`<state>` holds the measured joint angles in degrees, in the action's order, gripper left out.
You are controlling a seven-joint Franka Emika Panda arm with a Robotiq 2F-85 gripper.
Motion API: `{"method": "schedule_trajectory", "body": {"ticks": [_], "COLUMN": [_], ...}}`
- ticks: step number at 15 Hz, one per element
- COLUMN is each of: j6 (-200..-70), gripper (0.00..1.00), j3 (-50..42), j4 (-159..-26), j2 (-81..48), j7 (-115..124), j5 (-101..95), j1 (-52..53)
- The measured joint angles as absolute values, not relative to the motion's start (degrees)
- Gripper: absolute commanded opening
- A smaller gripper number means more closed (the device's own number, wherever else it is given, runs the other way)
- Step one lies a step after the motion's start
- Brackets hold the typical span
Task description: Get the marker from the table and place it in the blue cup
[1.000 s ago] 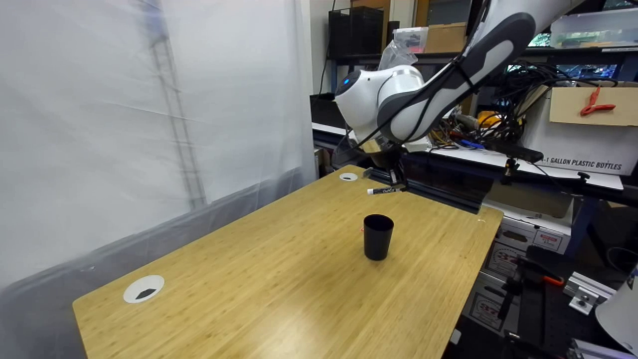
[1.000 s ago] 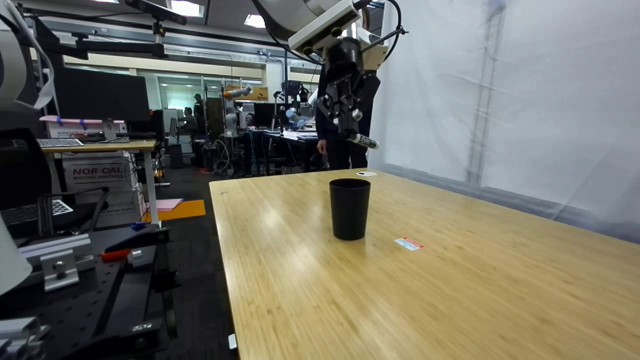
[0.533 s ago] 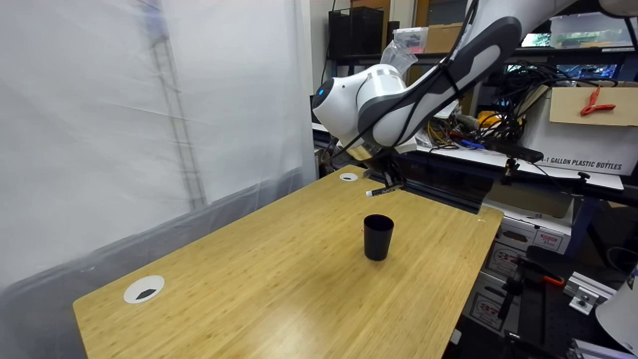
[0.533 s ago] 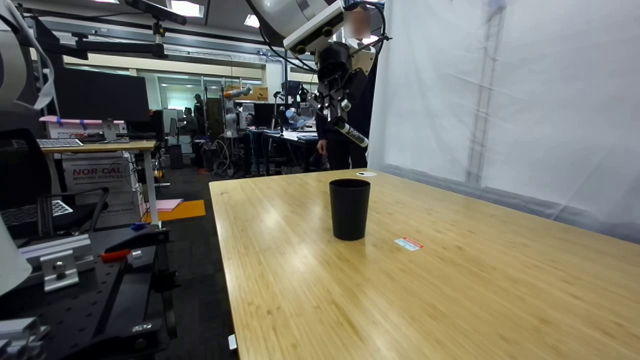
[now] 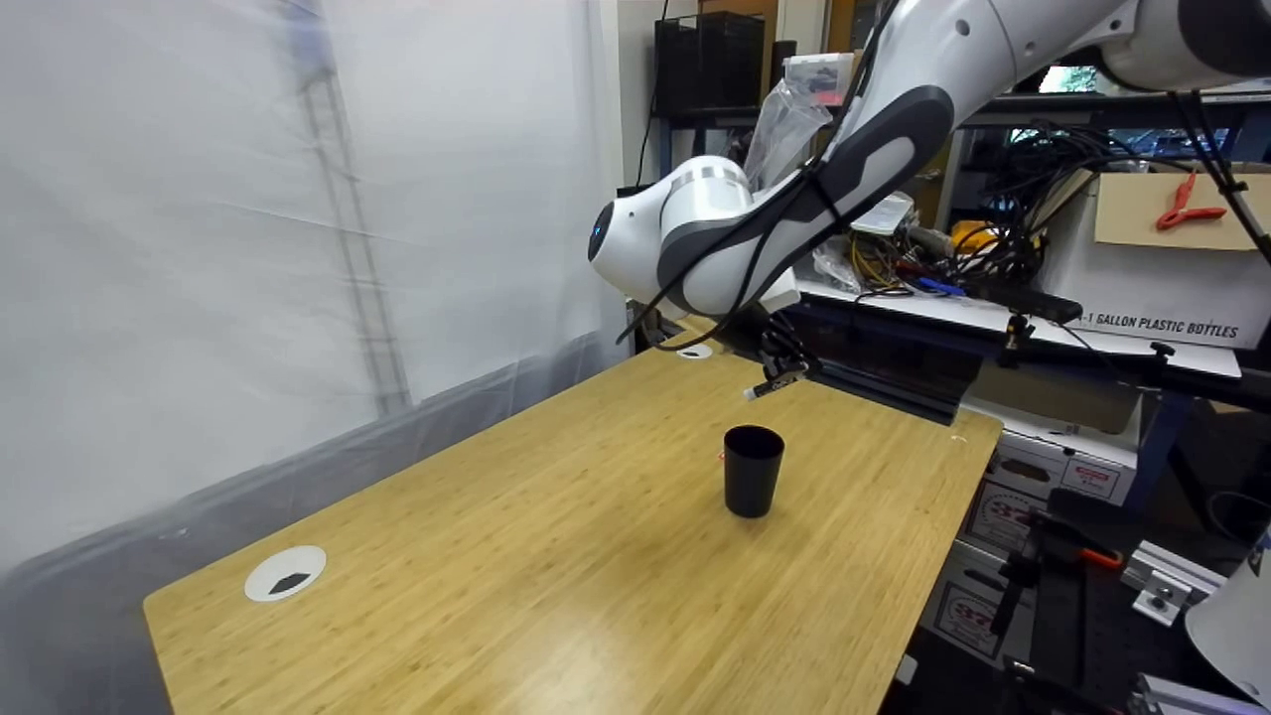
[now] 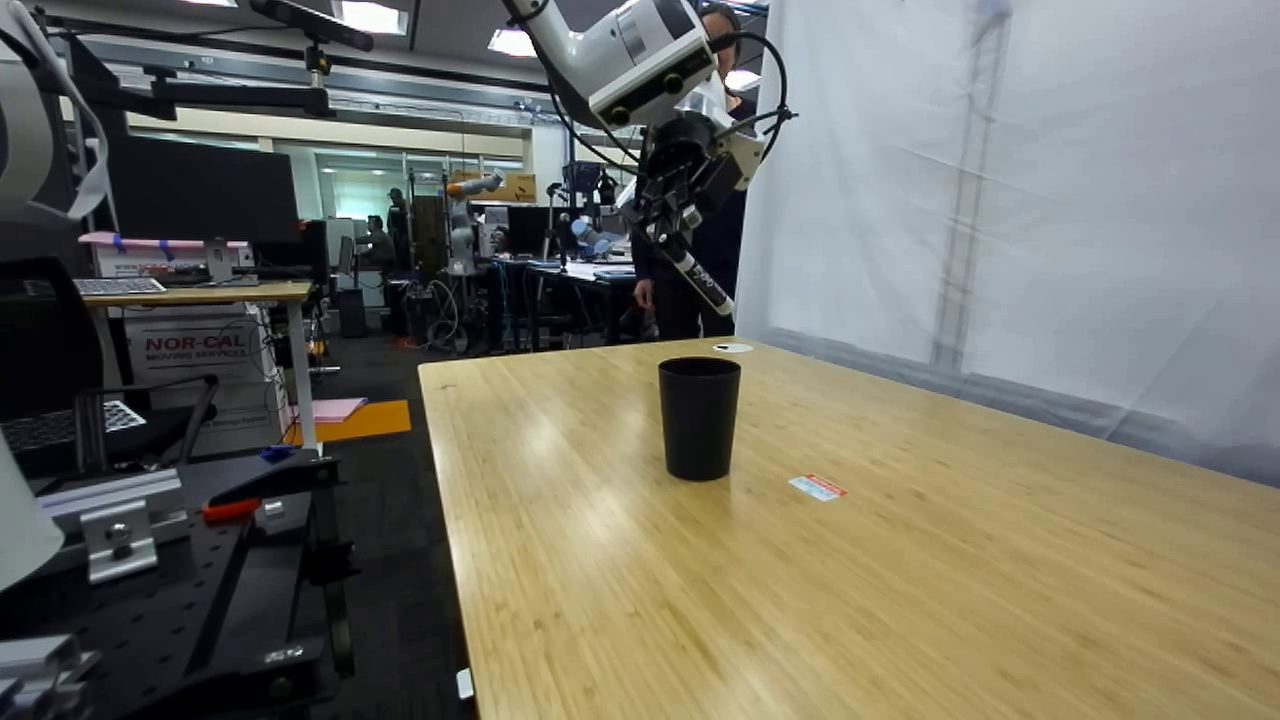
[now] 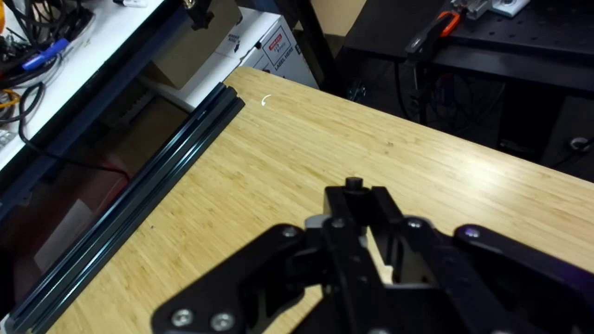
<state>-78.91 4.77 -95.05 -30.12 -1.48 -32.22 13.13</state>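
Note:
The marker, white and black, shows in both exterior views (image 5: 768, 387) (image 6: 706, 285). It slants with its white end down. My gripper (image 5: 792, 367) is shut on it and holds it in the air above the table; the gripper also shows in an exterior view (image 6: 678, 246). In the wrist view the marker's dark end (image 7: 354, 183) sticks out between the fingertips (image 7: 359, 200); the rest is hidden by the fingers. The blue cup, almost black, stands upright in both exterior views (image 5: 752, 477) (image 6: 699, 420). The marker is apart from the cup and higher. The cup is out of the wrist view.
The wooden table (image 5: 477, 556) carries a flat red-and-white sticker (image 6: 818, 487) near the cup. White round discs (image 5: 286, 574) lie in the tabletop. A dark metal rail (image 7: 139, 199) runs along one table edge. A plastic curtain (image 5: 298, 248) hangs beside the table.
My arm has swung and my wrist has tilted. The held marker has turned from nearly level to a steeper slant, white end lower. The cup has not moved.

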Motion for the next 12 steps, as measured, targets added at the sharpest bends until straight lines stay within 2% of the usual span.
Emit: {"method": "schedule_trajectory", "body": {"ticks": [12], "j6": [-66.55], "gripper": [0.05], "j3": [5.13], "j4": [-83.31], "j2": [-40.04], "j7": [-6.36], "j5": [-32.39], "j1": [14.42]}}
